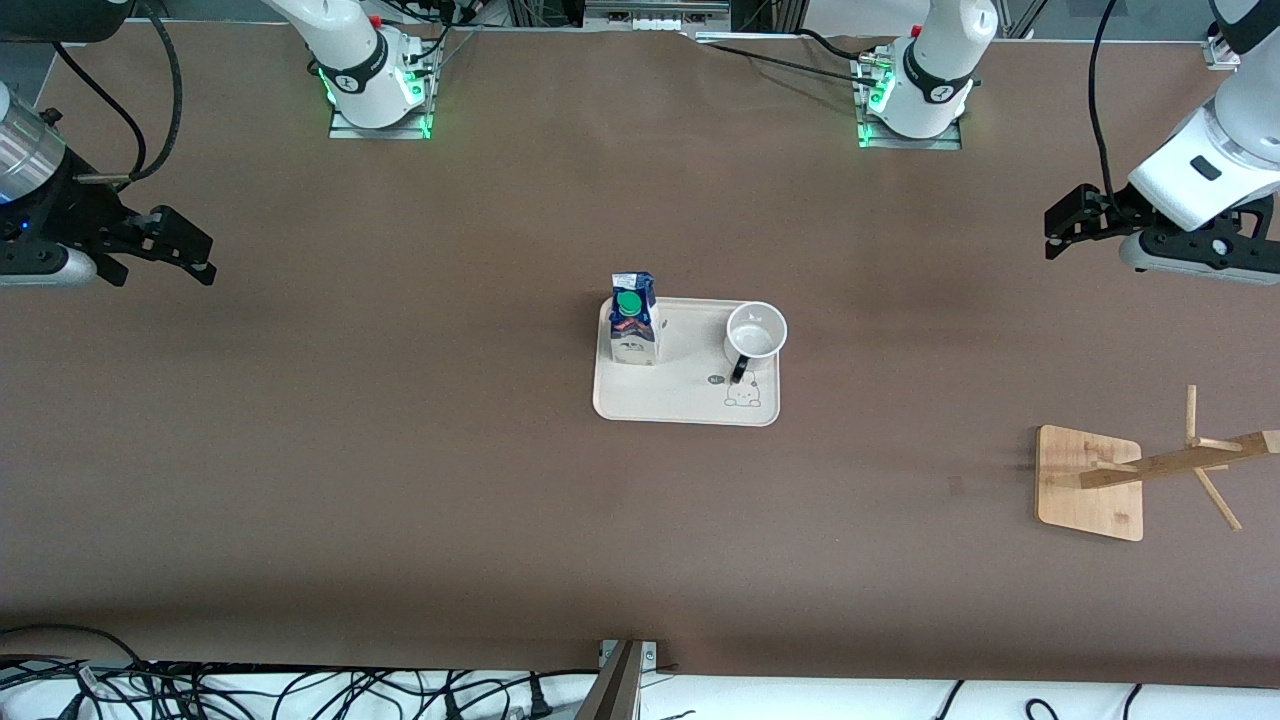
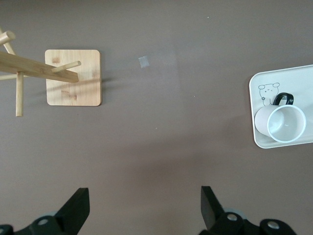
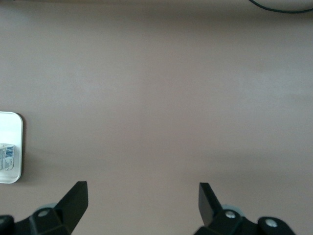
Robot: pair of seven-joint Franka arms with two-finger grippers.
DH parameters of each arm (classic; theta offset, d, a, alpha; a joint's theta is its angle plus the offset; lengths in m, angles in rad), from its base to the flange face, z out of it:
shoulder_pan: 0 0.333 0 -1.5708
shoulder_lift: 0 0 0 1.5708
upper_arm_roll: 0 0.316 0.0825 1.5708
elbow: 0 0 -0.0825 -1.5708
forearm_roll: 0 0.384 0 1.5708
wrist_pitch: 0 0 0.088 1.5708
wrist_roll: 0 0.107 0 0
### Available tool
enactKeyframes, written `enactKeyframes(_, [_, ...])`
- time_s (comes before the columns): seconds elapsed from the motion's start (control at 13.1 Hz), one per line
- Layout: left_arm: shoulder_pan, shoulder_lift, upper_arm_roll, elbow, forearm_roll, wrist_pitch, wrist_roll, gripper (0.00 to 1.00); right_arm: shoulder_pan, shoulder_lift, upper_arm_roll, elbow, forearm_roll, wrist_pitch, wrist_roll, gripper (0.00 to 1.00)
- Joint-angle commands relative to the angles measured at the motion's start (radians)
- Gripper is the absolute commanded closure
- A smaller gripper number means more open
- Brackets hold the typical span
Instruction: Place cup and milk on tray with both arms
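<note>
Both grippers are spread wide and empty: left gripper (image 1: 1062, 232) and right gripper (image 1: 180, 252) hang over bare table at their own ends. Milk carton (image 1: 634, 320) and cup (image 1: 755, 333) already stand on the tray (image 1: 680, 405), so looks pretty much done.

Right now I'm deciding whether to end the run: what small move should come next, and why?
Probably moving the left arm further in over the table, holding the right arm parked. The white enamel cup and green-capped milk carton both stand upright on the cream rectangular tray. The left claw and right claw hang open and empty over bare table.
</note>
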Motion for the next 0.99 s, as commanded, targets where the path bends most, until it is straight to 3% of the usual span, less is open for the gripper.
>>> enactKeyframes(0.0, [-0.027,0.111,-0.005,0.144,-0.006,-0.046,0.002,0.0,-0.001,-0.007,0.003,0.004,-0.003,-0.012,0.002,0.0])
enactKeyframes(0.08, [-0.025,0.162,-0.005,0.219,-0.003,-0.075,0.002,0.0,-0.001,-0.009,0.003,0.004,-0.003,-0.012,0.0,0.0])
enactKeyframes(0.23, [-0.025,0.202,-0.005,0.273,-0.003,-0.098,0.004,0.0,-0.001,-0.009,0.003,0.004,-0.003,-0.012,0.002,0.0])
enactKeyframes(0.91, [-0.024,0.202,-0.005,0.278,-0.006,-0.118,0.016,0.0,-0.001,-0.009,0.003,0.004,-0.003,-0.017,0.002,0.0])
